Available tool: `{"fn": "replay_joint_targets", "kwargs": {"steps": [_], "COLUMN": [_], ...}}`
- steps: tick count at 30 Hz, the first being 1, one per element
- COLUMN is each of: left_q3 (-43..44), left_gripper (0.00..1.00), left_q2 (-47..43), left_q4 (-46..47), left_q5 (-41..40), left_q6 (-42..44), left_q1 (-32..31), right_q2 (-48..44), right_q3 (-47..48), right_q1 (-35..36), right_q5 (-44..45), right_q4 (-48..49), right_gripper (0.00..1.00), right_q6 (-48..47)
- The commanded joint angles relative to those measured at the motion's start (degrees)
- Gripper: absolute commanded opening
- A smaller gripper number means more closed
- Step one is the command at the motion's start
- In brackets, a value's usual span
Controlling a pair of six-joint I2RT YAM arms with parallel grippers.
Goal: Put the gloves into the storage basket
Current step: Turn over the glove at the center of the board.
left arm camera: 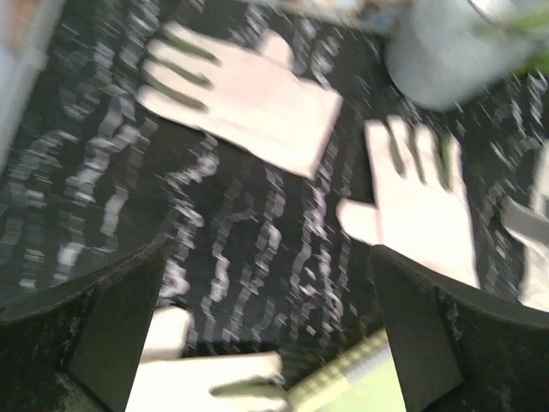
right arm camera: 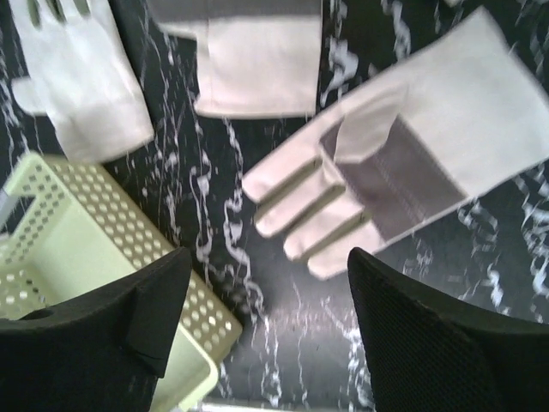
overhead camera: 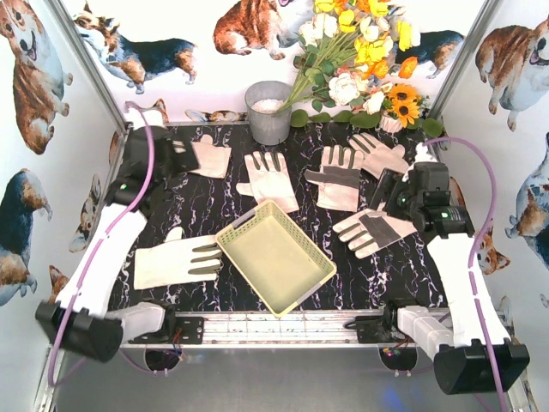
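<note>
Top external: six gloves, one storage basket; left fingers apart, right fingers apart.

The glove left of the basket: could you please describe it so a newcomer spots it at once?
Find the yellow-green basket on the marbled table. Left of it lies a cream glove, dark-striped fingers pointing at the basket. It alone lies there; the other gloves lie farther back or to the right.

Gloves left, behind, right of basket; bucket farther behind.
</note>
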Motion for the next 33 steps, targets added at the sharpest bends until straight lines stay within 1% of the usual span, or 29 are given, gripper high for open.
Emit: {"fn": "replay_joint_targets", "kwargs": {"steps": [1, 3, 5, 6, 9, 12, 14, 16, 18, 20, 22, 25, 28, 33], "left_q3": [1.9, 0.91, -0.75, -1.09, 1.54, 6.09, 11.15, 14.64, 15.17, 15.61, 15.84, 16.6, 16.99, 18.87], "left_gripper": [1.0, 1.0, 1.0, 1.0, 1.0, 0.99, 0.94, 0.91, 0.88, 0.84, 0.81, 0.74, 0.67, 0.54], "left_q2": [5.78, 8.53, 11.44, 13.12, 20.01, 27.47, 33.89, 37.66, 40.58, 43.4, 45.78, 48.59, 50.77, 54.15], "left_q4": [-4.17, -0.64, 2.72, 3.68, 3.62, 1.77, -1.53, -2.92, -2.52, -2.62, -2.44, -3.0, -1.22, -0.08], "left_q5": [18.01, 21.15, 22.96, 23.93, 25.53, 26.21, 27.32, 26.87, 26.06, 27.41, 29.5, 29.81, 31.41, 31.51], "left_q6": [-12.3, -18.65, -23.02, -23.9, -22.61, -20.01, -18.61, -17.36, -17.28, -17.63, -16.87, -15.38, -15.22, -15.48], "left_q1": [-1.31, -1.69, -1.75, -1.66, -1.74, -1.64, -1.65, -1.9, -1.63, -1.05, -0.68, -0.41, 0.03, 1.32], "right_q2": [1.6, 1.52, 1.45, 1.55, 1.8, 1.7, 1.79, 1.18, 0.78, 1.25, 1.82, 2.25, 3.15, 3.61], "right_q3": [1.98, 1.72, 2.19, 2.55, 3.26, 2.69, 3.13, 2.29, 0.25, -0.53, -0.37, 0.08, 0.57, 0.93], "right_q1": [0.4, 0.62, 0.74, 0.78, 1.21, 2.19, 2.49, 2.86, 3.08, 3.79, 5.09, 6.56, 6.86, 7.35], "right_q5": [-5.45, -6.65, -8.16, -9.03, -11.12, -10.96, -10.83, -10.71, -13.02, -14.03, -13.01, -11.09, -9.94, -8.23], "right_q4": [-8.13, -8.01, -8.03, -8.03, -7.76, -7.37, -8.48, -8.47, -6.98, -6.94, -7.32, -6.71, -6.38, -5.39], "right_gripper": [0.74, 0.74, 0.74, 0.74, 0.74, 0.73, 0.72, 0.72, 0.73, 0.73, 0.73, 0.73, 0.73, 0.73], "right_q6": [1.54, 2.59, 4.24, 5.18, 7.44, 8.7, 9.62, 10.52, 10.45, 10.59, 11.1, 12.06, 13.1, 15.35]}}
